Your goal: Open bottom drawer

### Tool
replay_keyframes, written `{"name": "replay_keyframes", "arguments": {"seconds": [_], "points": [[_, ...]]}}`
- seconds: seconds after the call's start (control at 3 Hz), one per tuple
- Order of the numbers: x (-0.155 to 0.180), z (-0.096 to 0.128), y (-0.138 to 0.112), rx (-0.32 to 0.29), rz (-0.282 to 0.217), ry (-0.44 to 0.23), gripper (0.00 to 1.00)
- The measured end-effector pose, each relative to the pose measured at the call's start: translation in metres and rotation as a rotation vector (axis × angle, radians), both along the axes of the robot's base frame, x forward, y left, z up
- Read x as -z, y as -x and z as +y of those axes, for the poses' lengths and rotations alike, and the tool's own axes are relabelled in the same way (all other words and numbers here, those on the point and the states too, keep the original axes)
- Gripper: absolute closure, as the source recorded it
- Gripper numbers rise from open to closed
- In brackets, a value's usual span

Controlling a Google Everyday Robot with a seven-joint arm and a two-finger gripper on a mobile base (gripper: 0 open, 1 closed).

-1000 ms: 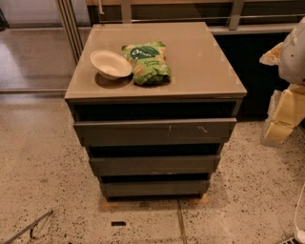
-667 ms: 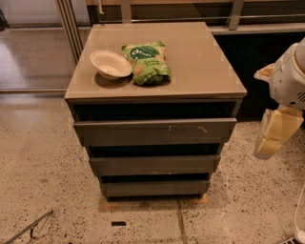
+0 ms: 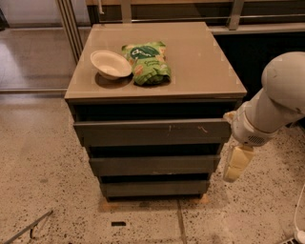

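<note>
A grey-brown cabinet with three handleless drawers stands in the middle of the camera view. The bottom drawer (image 3: 155, 188) is the lowest and slimmest front, plain and flat, and it sits closed just above the floor. Above it are the middle drawer (image 3: 155, 165) and the wide top drawer (image 3: 152, 132) with white scratches. My gripper (image 3: 234, 172) hangs from the white arm (image 3: 271, 107) at the cabinet's right side. It is level with the middle drawer, just off its right end, and above and to the right of the bottom drawer.
A white bowl (image 3: 110, 64) and a green snack bag (image 3: 147, 63) lie on the cabinet top (image 3: 200, 62). A railing (image 3: 233, 14) runs behind. On the speckled floor lie a thin metal rod (image 3: 26, 228) at lower left and a small dark object (image 3: 118, 223).
My arm has swung in from the right edge, moving left and down. The gripper now hangs close beside the cabinet's right side. The drawers have not moved.
</note>
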State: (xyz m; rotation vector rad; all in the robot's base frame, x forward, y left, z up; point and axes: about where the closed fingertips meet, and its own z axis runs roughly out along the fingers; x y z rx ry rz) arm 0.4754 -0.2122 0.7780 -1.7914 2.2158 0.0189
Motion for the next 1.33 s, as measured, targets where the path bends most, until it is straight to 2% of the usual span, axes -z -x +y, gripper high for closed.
{"name": "replay_keyframes", "arguments": {"seconds": [0.33, 0.67, 1.0, 1.33], "points": [[0.063, 0.006, -0.013, -0.011, 0.083, -0.057, 0.0], [0.075, 0.006, -0.013, -0.011, 0.104, -0.064, 0.0], [0.082, 0.006, -0.014, -0.022, 0.094, -0.047, 0.0], [0.124, 0.004, -0.02, -0.059, 0.082, -0.021, 0.0]]}}
